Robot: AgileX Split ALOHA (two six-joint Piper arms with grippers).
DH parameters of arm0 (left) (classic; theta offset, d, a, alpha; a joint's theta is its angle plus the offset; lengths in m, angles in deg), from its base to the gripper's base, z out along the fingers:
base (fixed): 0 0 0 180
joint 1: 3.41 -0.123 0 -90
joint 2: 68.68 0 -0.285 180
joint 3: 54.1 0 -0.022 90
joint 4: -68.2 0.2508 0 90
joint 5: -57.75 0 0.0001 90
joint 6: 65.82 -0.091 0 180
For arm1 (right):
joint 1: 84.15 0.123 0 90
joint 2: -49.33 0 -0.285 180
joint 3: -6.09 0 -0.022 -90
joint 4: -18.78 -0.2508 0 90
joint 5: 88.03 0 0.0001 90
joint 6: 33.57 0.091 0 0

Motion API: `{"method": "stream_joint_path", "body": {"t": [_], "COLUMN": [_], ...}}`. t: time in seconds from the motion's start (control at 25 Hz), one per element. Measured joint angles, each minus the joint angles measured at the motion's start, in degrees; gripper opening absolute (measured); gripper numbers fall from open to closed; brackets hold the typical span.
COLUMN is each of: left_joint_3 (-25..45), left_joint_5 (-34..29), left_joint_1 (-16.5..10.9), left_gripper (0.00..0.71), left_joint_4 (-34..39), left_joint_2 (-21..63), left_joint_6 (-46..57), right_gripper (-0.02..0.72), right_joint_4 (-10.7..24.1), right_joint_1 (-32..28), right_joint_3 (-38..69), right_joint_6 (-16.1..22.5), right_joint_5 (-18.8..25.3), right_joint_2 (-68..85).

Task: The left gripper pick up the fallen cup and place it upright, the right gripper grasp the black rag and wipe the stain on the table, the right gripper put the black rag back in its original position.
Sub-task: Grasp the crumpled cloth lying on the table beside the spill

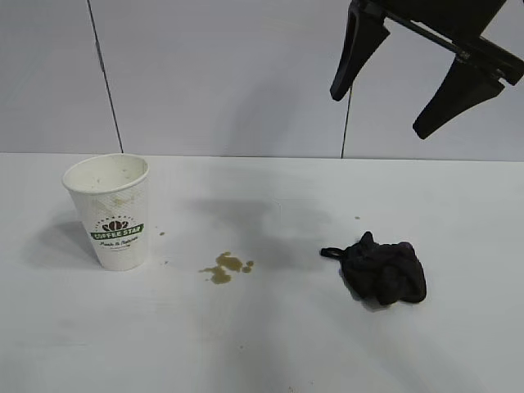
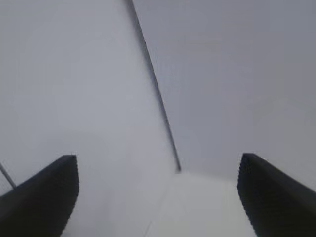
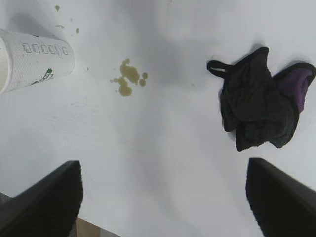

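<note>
The white cup (image 1: pixel 110 211) with the green band stands upright on the table (image 1: pixel 270 344) at the left; it also shows in the right wrist view (image 3: pixel 32 59). The light-brown stain (image 1: pixel 223 267) lies in the middle, also visible from the right wrist (image 3: pixel 127 78). The black rag (image 1: pixel 382 268) lies bunched at the right, its loop tail pointing toward the stain (image 3: pixel 259 106). My right gripper (image 1: pixel 378 115) hangs open and empty high above the rag (image 3: pixel 163 165). My left gripper (image 2: pixel 158 157) is open and empty, facing the grey wall, and is out of the exterior view.
A grey wall (image 1: pixel 229 74) with thin vertical seams stands behind the table. Small brown specks (image 1: pixel 161 234) lie on the table beside the cup. The table's near edge (image 3: pixel 91 228) shows in the right wrist view.
</note>
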Motion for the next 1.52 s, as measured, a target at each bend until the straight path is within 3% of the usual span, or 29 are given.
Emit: {"method": "stream_joint_path", "body": {"t": [0.2,0.48,0.72,0.84,1.12,1.24,1.36,1.52], "left_joint_3": [0.0,-0.4,1.4,6.1,21.9,25.6,27.1,27.6], "left_joint_5": [-2.1,-19.5,-45.6,-53.4,-54.9,-53.5,-49.9,-49.1], "left_joint_1": [1.2,3.5,7.7,9.6,16.4,19.3,20.8,20.8], "left_gripper": [0.626,0.625,0.625,0.625,0.625,0.625,0.625,0.625], "left_joint_4": [-2.3,-3.8,-2.2,0.2,8.0,9.1,9.1,9.2], "left_joint_2": [19.2,42.6,43.4,43.4,43.4,43.3,43.3,43.3], "left_joint_6": [1.2,7.8,11.7,12.6,13.7,14.7,16.3,17.1], "right_gripper": [0.622,0.622,0.622,0.622,0.622,0.622,0.622,0.622], "right_joint_4": [0.0,0.1,0.1,0.1,0.1,1.5,7.1,16.6], "right_joint_1": [0.0,0.0,0.0,0.0,0.0,0.0,1.2,3.9], "right_joint_3": [0.0,0.0,0.0,0.0,0.0,0.0,0.0,-0.1], "right_joint_6": [-0.1,-1.8,-2.6,-3.2,-10.0,-12.4,-12.7,-9.6], "right_joint_5": [0.0,0.0,0.3,1.0,4.6,4.7,4.8,3.0], "right_joint_2": [0.0,0.0,0.0,0.0,0.0,0.0,-1.1,-5.5]}}
